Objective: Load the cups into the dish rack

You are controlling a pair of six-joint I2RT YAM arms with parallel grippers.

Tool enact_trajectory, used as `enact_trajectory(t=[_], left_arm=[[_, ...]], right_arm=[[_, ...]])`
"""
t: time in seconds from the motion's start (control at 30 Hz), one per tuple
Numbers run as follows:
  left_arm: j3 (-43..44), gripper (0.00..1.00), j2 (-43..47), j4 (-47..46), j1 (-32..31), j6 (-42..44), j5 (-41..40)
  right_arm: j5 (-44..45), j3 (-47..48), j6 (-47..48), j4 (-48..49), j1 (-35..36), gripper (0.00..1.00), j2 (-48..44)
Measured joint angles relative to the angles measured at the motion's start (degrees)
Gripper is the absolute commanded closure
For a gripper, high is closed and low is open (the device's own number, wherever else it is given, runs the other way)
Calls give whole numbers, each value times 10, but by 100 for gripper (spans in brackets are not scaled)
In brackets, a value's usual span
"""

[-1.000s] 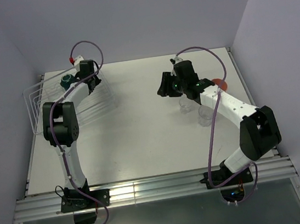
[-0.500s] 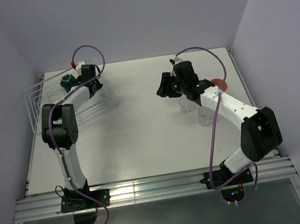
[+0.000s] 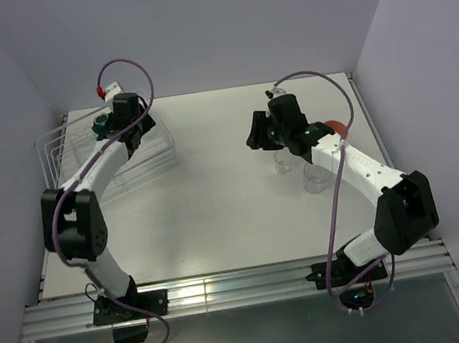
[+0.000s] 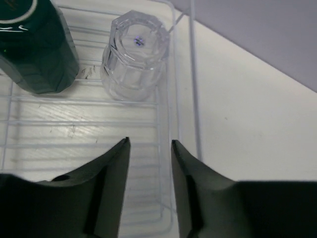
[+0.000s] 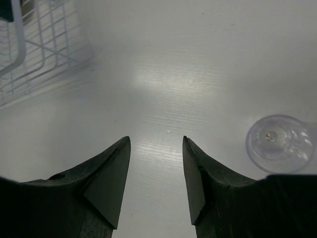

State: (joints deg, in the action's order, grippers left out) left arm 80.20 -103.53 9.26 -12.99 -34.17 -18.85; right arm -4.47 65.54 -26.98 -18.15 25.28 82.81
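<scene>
Left gripper (image 4: 148, 148) hangs over the floor of the white rectangular wire dish rack (image 4: 89, 124), its two dark fingers (image 4: 111, 188) parted by a narrow gap with nothing between them. Just ahead of the fingertips, apart from them, a clear faceted glass tumbler (image 4: 134, 55) stands upside down on the rack's ribs, close to the rack's right wall. Beside that tumbler, further to the left in the wrist view, sits a dark green mug (image 4: 34, 47), also inside the rack; the two are near each other but whether they touch cannot be told. From above, the left arm reaches across to the rack at the far left of the white table (image 3: 218, 215), with the green mug just beside the gripper.

Right gripper (image 5: 156, 144) is poised above bare table with its dark fingers (image 5: 111, 178) standing about halfway apart and empty. A second clear glass tumbler (image 5: 280, 144) stands on the table off to the right of the right finger, not touching it. In the overhead view this tumbler (image 3: 284, 162) sits just beneath the right wrist, a third clear tumbler (image 3: 315, 179) stands near it toward the arm's base, and a salmon-pink cup (image 3: 338, 127) shows partly from behind the forearm. All three are on the table, well apart from the rack.
</scene>
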Motion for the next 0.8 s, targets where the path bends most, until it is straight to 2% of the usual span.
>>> enact_trajectory(t=[0.03,0.17,0.2,0.5,0.8], left_arm=[[-11,35,27,5,-4,-5,1],[-35,13,149,26,-30,-23,9],[-39,1,177,26,-38,-28,16],[-95,1,358,59,-66,-46,109],[-122,1,426,108,-66,-42,131]], right_arm=[[15,0,-1,-10,1,46,-5],[75,0,-2,-53,2,46,-23],[89,0,-2,-62,2,46,-26],[172,-31,-8,-91,2,48,-6],[200,-27,-11,-99,2,51,93]])
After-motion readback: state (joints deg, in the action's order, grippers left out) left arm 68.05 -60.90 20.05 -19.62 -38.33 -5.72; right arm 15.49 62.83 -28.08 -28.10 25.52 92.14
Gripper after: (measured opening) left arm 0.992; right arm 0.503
